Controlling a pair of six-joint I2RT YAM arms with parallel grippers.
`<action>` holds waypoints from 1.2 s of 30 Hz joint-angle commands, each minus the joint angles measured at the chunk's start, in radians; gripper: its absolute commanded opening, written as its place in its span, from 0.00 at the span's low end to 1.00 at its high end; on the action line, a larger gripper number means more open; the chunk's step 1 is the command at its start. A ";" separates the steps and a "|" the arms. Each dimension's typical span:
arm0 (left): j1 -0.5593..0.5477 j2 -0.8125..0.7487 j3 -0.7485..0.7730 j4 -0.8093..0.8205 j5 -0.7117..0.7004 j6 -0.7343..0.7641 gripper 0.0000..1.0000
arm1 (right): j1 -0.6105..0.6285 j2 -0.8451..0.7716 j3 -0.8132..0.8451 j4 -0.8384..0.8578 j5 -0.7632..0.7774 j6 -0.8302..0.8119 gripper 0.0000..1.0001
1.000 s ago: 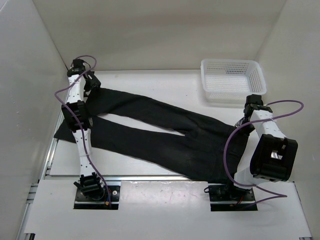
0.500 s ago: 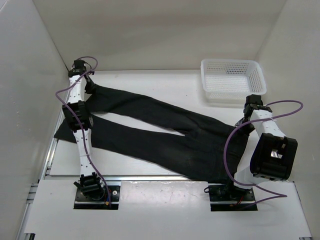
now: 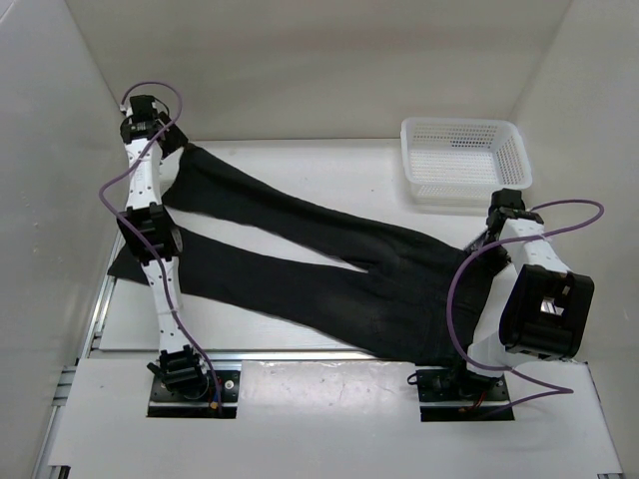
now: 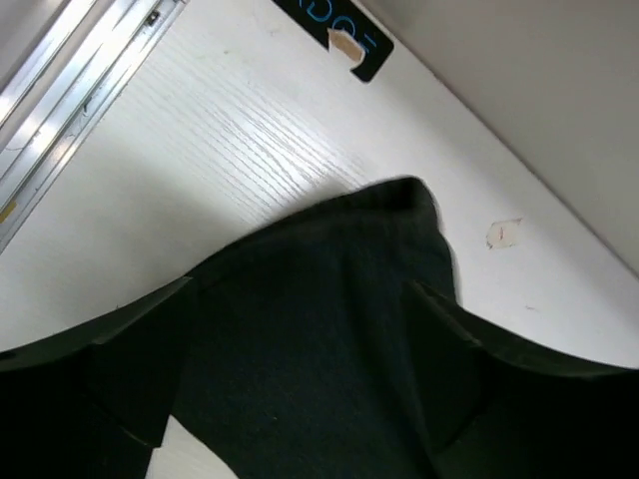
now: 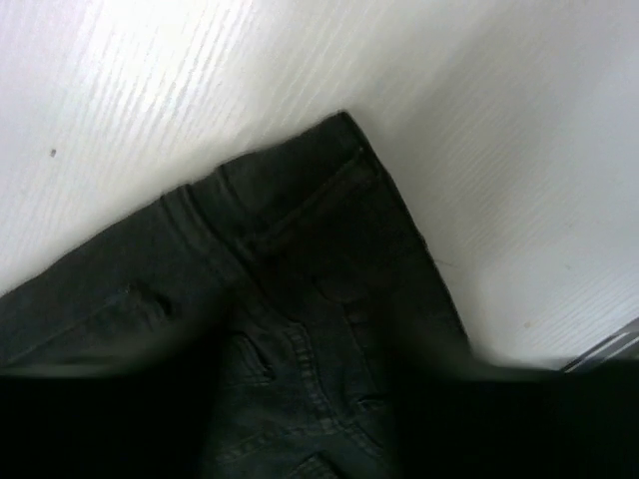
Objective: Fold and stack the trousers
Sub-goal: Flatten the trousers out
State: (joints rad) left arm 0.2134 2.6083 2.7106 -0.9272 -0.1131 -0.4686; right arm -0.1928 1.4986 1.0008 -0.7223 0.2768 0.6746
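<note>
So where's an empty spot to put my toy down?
Bare table lies at the back, between the trousers and the wall, left of the basket. Another strip runs between the lower leg and the near edge. The middle and right are crowded.

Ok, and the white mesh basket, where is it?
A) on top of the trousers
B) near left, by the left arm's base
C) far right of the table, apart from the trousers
C: the basket stands at the far right, with a bare gap between it and the trousers.
</note>
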 commanded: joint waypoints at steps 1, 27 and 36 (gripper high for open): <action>0.020 -0.129 -0.021 0.031 -0.005 -0.002 0.97 | -0.007 -0.011 0.052 0.012 -0.010 -0.049 0.82; -0.209 -0.318 -0.741 -0.070 0.013 0.033 0.10 | 0.128 0.181 -0.018 0.164 -0.185 0.079 0.13; -0.209 -0.108 -0.426 -0.194 0.026 0.076 0.10 | 0.139 0.413 0.329 0.086 -0.033 0.089 0.24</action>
State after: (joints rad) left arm 0.0021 2.4722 2.2005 -1.0859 -0.0906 -0.4118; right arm -0.0528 1.8633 1.2289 -0.6514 0.1566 0.7540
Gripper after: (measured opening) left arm 0.110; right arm 0.235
